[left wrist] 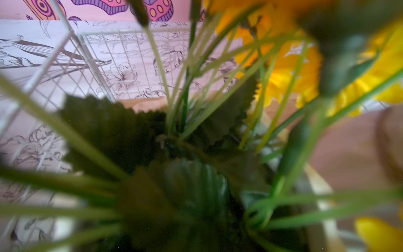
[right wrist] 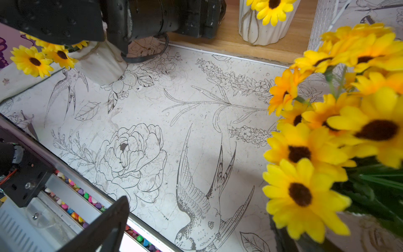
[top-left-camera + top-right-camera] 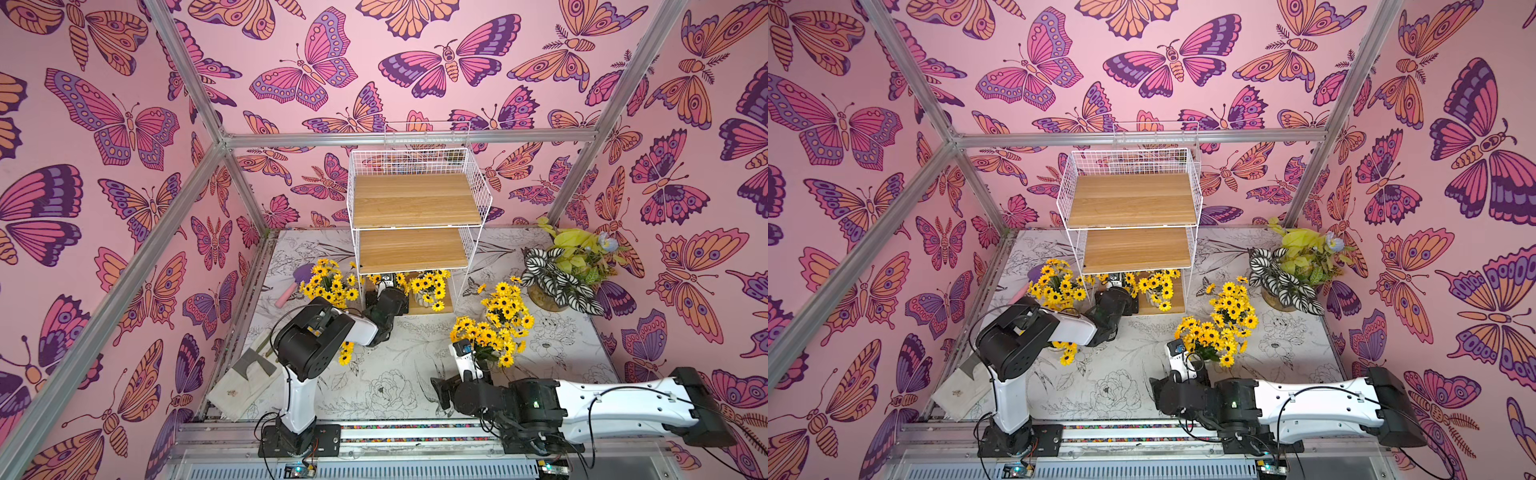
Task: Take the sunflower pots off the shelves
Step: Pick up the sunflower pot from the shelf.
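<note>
The shelves stood at the back of the table, with the top and middle boards bare. Two sunflower pots sat on the bottom board: a left-hand pot and a right-hand pot. The left gripper was inside the bottom tier, buried among the left-hand pot's flowers. The left wrist view showed only blurred stems and leaves, so I could not tell whether its jaws were spread or pressed together.

Off the shelves, a third pot stood just beside them on the left arm's side. A fourth pot stood in front of the shelves, partly under the left arm. A fifth pot and a sixth pot stood in front of the shelves on the right arm's side. The right gripper was just beside the sixth pot, with its jaws spread and only bare table between them. A striped-leaf plant stood near the shelves on the right arm's side.
</note>
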### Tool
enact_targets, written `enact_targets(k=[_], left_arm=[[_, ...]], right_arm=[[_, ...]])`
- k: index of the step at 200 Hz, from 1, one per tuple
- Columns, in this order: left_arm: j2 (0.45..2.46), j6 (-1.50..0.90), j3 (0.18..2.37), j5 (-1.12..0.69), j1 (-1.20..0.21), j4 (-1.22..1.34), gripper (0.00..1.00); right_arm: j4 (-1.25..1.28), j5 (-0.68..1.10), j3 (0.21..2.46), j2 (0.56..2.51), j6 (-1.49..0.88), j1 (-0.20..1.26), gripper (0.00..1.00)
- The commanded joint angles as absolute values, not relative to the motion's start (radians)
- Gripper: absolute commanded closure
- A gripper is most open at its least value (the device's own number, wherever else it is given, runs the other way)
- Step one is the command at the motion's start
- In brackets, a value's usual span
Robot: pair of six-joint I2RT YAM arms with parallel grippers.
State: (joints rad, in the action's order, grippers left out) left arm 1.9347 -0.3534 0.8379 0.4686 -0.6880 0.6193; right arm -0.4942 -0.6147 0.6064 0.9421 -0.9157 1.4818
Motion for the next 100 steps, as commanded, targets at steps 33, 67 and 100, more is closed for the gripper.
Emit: enact_targets(k=[33, 67, 100], left_arm=[[1.779, -0.328, 0.729, 0.505, -0.771, 0.646, 0.34], [1.692, -0.348, 0.663, 0.525, -0.817, 0.642, 0.35], [1.613, -0.366, 0.600, 0.566, -0.873, 0.608, 0.35]], right_arm=[[-0.550, -0.673, 0.636, 0.885, -0.900, 1.471, 0.01], [-0.563, -0.684, 0.640, 0.854, -0.890, 1.466, 0.01], [-0.582, -0.696, 0.655, 0.840, -0.866, 1.456, 0.01]])
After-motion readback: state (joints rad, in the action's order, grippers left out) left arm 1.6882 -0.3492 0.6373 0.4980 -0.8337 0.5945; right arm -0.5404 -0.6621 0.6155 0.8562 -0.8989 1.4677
